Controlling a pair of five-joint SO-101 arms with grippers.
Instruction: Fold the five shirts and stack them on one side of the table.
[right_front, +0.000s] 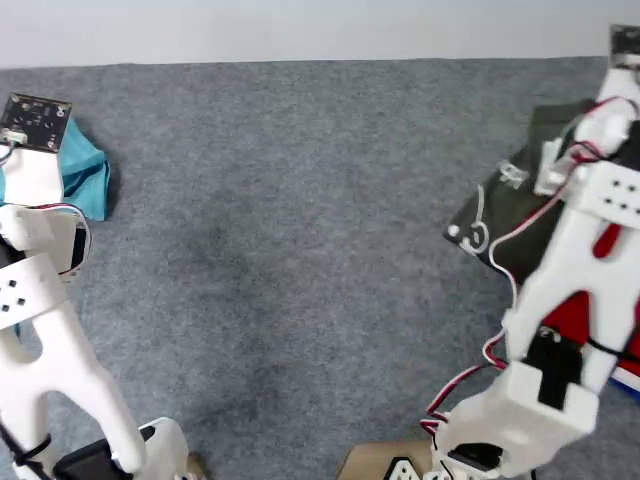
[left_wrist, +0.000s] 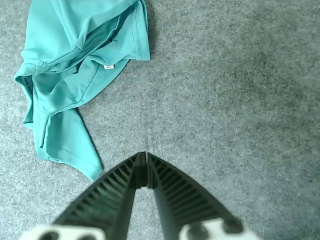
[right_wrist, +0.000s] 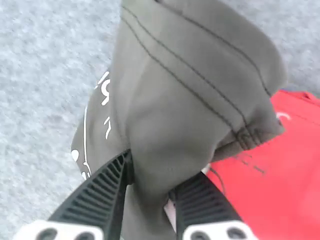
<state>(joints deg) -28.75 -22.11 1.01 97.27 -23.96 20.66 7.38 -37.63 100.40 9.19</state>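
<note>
Grey carpet-like bench. Right hand clamped on dark olive shirt at 3 o'clock, holds it above red shirt, probably to spread for folding. Left hand closed, empty, near crumpled teal shirt at 9 o'clock.

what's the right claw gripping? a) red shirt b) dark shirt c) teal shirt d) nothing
B: in the right wrist view the right claw is shut on a fold of the dark shirt, with the red shirt lying beside it and not gripped.
</note>
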